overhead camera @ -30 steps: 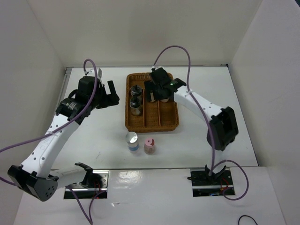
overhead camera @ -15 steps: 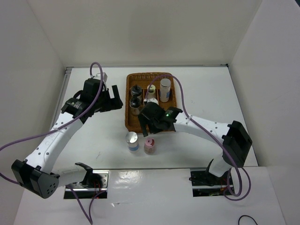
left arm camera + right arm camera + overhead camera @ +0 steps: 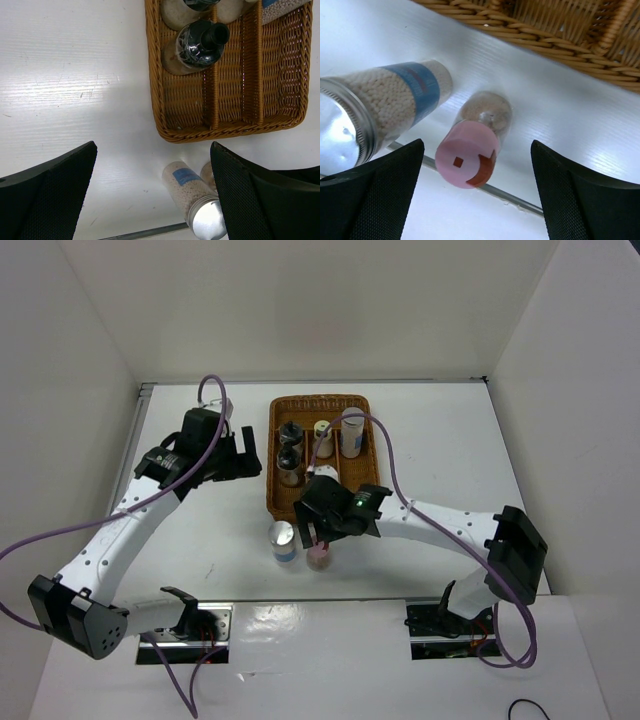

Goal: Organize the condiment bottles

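Wicker, brown and split into three lanes, the divided tray (image 3: 320, 399) already holds four of the six bottles. Two black-capped shaker bottles (image 3: 289, 433) stand one behind the other in its left lane. A small pale bottle with what looks like a cream cap (image 3: 322, 429) is in the middle lane. A pale bottle with a silvery top (image 3: 351, 430) is in the right lane. All four are upright towards the far end.

Two are not yet in. A silver-lidded bottle of white pellets with a blue label (image 3: 380, 107) and a pink-capped bottle of brownish powder (image 3: 466, 161) stand upright on the white surface (image 3: 230, 530), just in front of the tray's near edge and just beside each other.

My right fingers (image 3: 375, 195) hang over the pink-capped bottle, one to each side of its cap. They are spread wider than the cap, touch nothing and hold nothing. My left fingers (image 3: 50, 190) are spread as wide as they go and empty. They hover above the surface beside the tray's near left corner.

I judge the job about two thirds done. The step in hand looks like closing on the pink-capped bottle and carrying it into a lane. After that only the silver-lidded bottle would be left, and the near halves of the lanes look free for both
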### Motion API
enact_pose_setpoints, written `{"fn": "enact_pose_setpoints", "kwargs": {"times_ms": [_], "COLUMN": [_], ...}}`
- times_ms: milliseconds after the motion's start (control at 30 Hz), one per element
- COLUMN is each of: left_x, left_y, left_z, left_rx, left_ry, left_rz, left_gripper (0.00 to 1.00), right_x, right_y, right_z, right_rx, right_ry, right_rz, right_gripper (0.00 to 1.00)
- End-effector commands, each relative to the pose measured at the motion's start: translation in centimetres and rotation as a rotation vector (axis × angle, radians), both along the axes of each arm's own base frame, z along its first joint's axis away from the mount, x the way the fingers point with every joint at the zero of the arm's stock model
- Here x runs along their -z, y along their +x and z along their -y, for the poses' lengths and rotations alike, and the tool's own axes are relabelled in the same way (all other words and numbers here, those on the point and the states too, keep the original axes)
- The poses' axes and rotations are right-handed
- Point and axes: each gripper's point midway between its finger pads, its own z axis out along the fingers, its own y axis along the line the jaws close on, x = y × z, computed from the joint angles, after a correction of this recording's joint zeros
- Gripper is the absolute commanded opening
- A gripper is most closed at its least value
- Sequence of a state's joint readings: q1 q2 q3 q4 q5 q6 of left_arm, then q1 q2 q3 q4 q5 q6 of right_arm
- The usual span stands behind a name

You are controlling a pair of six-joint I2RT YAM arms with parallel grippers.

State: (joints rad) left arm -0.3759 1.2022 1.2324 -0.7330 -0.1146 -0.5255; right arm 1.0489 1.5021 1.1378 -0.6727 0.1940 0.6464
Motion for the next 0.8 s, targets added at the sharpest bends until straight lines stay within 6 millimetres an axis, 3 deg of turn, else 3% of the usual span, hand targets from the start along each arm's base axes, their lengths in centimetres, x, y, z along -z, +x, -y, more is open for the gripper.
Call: {"fn": "enact_pose_setpoints", "kwargs": {"times_ms": [0, 100, 400, 667, 767], "left_x": [-0.5, -0.1, 0.1, -0.1, -0.1], "left_y": [0.1, 0.0, -0.5, -0.5, -0.5], "left_z": [-0.2, -0.2, -0.4, -0.6, -0.7], "left_rx": [0.009, 0.009, 0.009, 0.003, -0.004], "left_ry": [0.005, 0.008, 0.008, 0.011, 0.017], "left_rz": [0.019, 0.010, 0.009, 0.019, 0.022], "left_gripper": [1.00, 1.00, 1.00, 1.00, 1.00], "right_x": [-0.4, 0.9, 1.4, 3.9, 3.8], "right_y": [-0.8, -1.7, -1.8, -2.2, -2.2], "right_z": [-1.3, -1.6, -0.9, 0.0, 0.3], "right_rx": [0.001, -0.014, 0.019, 0.019, 0.031], "right_ry": [0.049, 0.013, -0.025, -0.100, -0.115], "right_rz": [0.002, -0.023, -0.018, -0.054, -0.056], "right_gripper": [0.90, 0.87, 0.75, 0.58, 0.53]}}
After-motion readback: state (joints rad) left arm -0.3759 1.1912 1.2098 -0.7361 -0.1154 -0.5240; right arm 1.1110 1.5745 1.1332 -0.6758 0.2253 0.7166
